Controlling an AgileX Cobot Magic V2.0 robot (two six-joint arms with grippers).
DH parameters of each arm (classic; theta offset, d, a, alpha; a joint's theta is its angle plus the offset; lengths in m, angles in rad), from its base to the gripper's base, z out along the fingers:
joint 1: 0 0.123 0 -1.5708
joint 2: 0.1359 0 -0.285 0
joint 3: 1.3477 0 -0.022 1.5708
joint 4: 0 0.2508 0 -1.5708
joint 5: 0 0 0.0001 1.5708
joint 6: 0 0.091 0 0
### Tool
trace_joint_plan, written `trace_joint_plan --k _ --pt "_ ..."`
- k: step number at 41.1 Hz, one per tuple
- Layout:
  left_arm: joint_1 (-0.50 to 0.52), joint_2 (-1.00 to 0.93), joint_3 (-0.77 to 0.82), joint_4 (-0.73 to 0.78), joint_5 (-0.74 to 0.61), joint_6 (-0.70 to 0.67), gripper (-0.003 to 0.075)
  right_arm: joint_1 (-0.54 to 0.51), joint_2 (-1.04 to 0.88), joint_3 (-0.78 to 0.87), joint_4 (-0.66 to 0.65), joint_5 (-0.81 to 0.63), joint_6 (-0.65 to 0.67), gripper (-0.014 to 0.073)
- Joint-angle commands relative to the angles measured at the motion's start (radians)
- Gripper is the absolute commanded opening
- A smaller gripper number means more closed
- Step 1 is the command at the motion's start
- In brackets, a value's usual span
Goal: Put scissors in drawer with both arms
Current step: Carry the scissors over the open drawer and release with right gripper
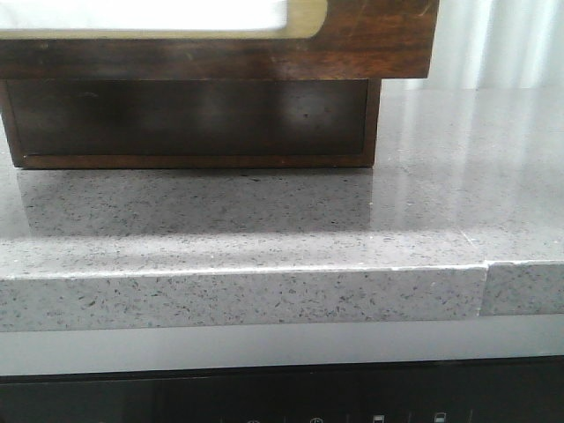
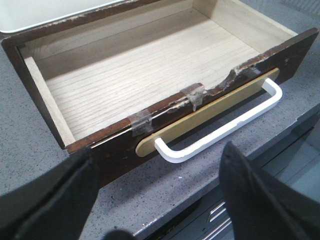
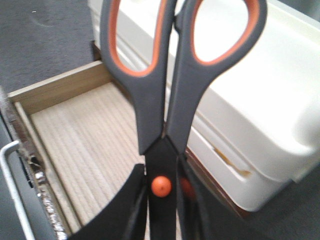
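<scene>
The scissors have grey handles, orange-lined loops and an orange pivot. My right gripper is shut on their dark blades at the pivot, loops pointing away, above the light wooden floor of the open drawer. In the left wrist view the drawer stands pulled open and empty, its dark brown chipped front bearing a white handle on a tan plate. My left gripper is open and empty, just in front of that handle, over the counter. The front view shows the drawer front; neither gripper shows there.
The drawer juts out above a grey speckled stone counter whose front edge runs just below my left fingers. A white glossy box stands right behind the drawer. Clear tape patches sit on the drawer's front rim.
</scene>
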Motion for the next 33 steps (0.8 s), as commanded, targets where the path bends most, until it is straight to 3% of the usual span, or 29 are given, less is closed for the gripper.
trace_joint_plan --k 1,17,28,33 --pt "-0.008 0.006 -0.028 -0.006 -0.069 -0.011 0.0489 0.079 0.005 -0.029 0.013 -0.091 -0.040 0.0024" --pt "-0.008 0.006 -0.028 -0.006 -0.069 -0.011 0.0489 0.336 0.190 -0.029 -0.324 -0.104 -0.040 0.0024" --pt "-0.008 0.006 -0.028 -0.006 -0.069 -0.011 0.0489 0.369 0.288 -0.029 -0.476 -0.094 -0.040 0.0034" --pt "-0.008 0.006 -0.028 -0.006 -0.069 -0.011 0.0489 0.369 0.304 -0.029 -0.493 -0.084 -0.040 0.0099"
